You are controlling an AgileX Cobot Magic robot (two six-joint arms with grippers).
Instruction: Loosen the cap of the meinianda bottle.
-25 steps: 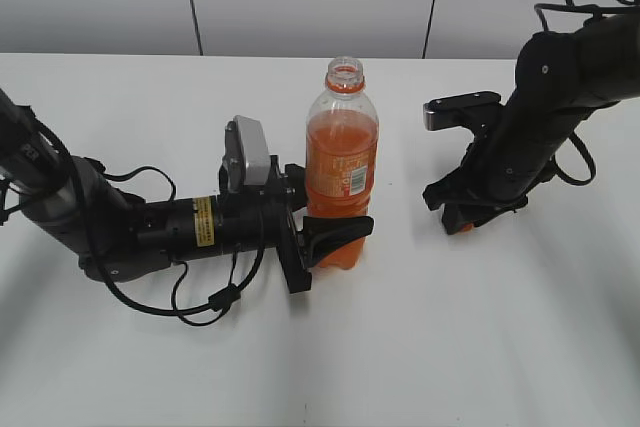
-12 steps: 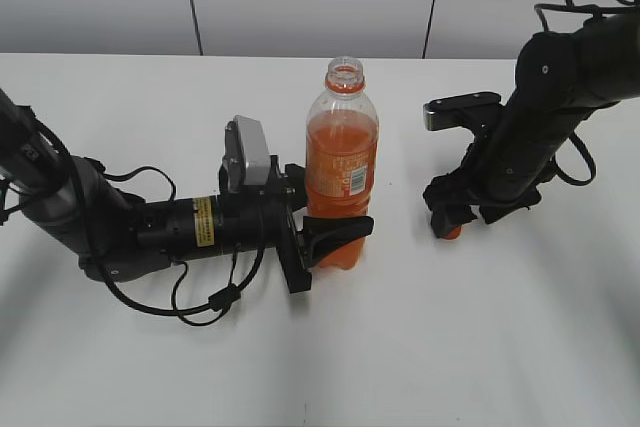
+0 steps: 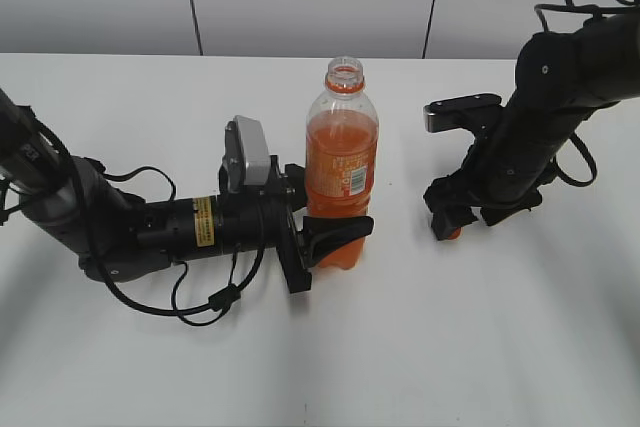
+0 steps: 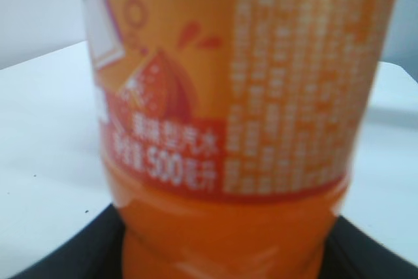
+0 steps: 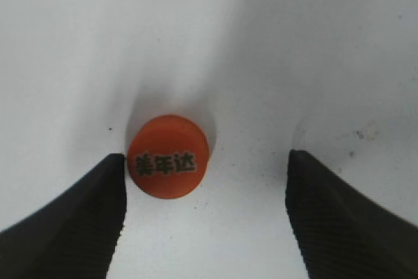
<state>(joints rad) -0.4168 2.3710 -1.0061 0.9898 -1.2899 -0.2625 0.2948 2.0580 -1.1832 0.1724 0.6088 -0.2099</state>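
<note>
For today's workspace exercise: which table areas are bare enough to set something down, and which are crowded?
Free: the table front, below both arms, and between the meinianda bottle and the right end effector. Crowded: left end effector clamps the bottle; cap lies beside one right finger.

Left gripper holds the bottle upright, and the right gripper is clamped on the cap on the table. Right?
Not quite. The right gripper is open: the right wrist view shows the cap lying free on the table. The left gripper does hold the bottle upright.
</note>
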